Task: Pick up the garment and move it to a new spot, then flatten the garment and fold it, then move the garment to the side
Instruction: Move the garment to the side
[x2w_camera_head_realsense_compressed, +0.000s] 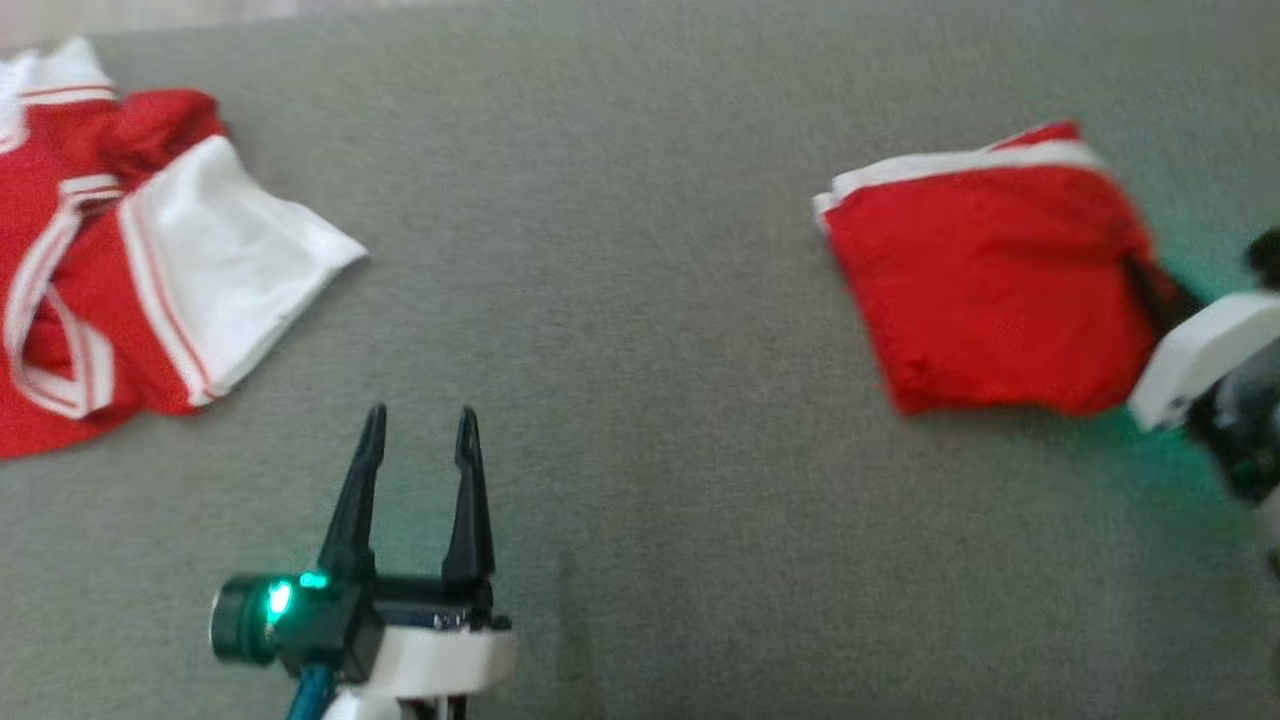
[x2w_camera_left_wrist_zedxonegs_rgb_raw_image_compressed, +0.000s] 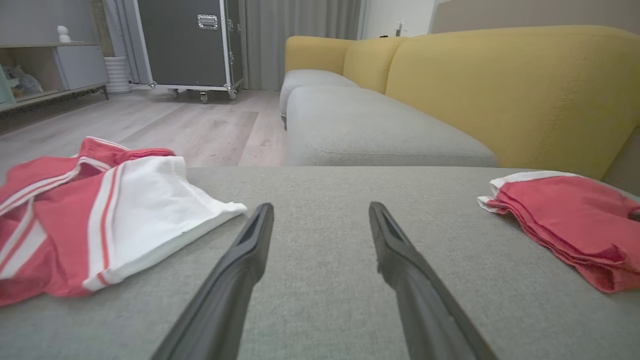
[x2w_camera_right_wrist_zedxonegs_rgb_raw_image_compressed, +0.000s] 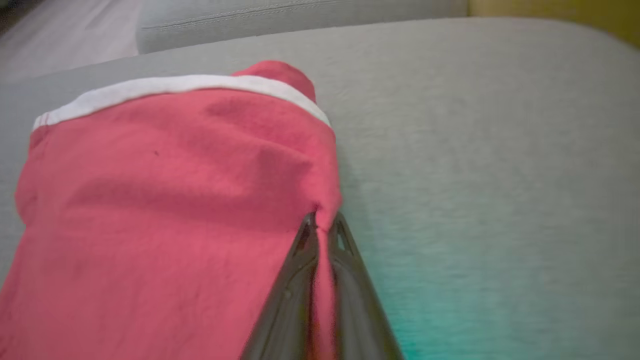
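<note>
The folded red garment (x2w_camera_head_realsense_compressed: 990, 280) lay at the right of the grey cushion (x2w_camera_head_realsense_compressed: 620, 250), and the right gripper (x2w_camera_right_wrist_zedxonegs_rgb_raw_image_compressed: 324, 223) had its fingers clamped on the garment's edge. The left gripper (x2w_camera_head_realsense_compressed: 421, 418) was over bare cushion with its fingers apart, near a crumpled red-and-white shirt (x2w_camera_head_realsense_compressed: 130, 260).

The head camera looks steeply down on a grey cushion (x2w_camera_head_realsense_compressed: 640, 250), with the folded red garment (x2w_camera_head_realsense_compressed: 990, 280) at right and a crumpled red-and-white jersey (x2w_camera_head_realsense_compressed: 150, 270) at left. The left wrist camera sits low near the cushion, facing the far yellow sofa (x2w_camera_left_wrist_zedxonegs_rgb_raw_image_compressed: 500, 85), and shares both garments. The right wrist camera sits close over the folded red garment, facing far and left.
</note>
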